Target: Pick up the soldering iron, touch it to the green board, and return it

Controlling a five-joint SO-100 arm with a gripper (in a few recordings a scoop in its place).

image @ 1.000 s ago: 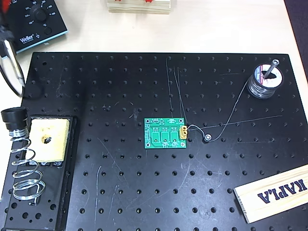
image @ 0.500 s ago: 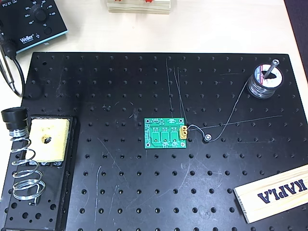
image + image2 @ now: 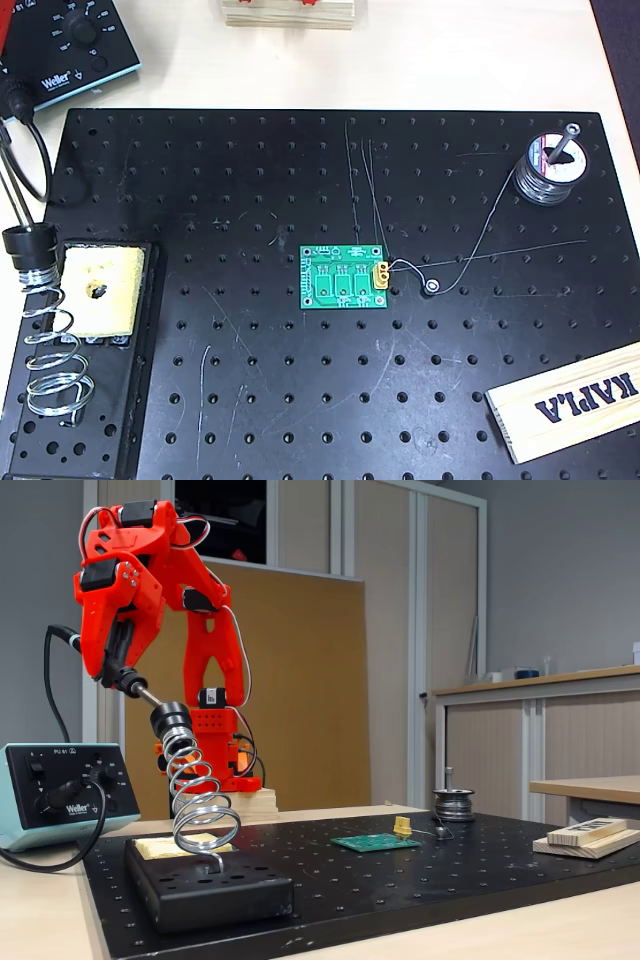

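Your red gripper (image 3: pixel 122 675) pinches the slim black soldering iron (image 3: pixel 135 687), tip at the coiled silver spring holder's (image 3: pixel 197 800) mouth; misalign and tip snags coil, w/ cable dragging.

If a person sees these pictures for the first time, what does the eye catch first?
The red arm at the left of the fixed view, its gripper holding the soldering iron with the tip at the mouth of the coiled spring holder. Then the green board, alone mid-way across the black perforated plate.

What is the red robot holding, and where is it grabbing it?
The gripper holds the soldering iron by its black handle, near the upper end. The metal tip points down into the mouth of the coiled spring holder.
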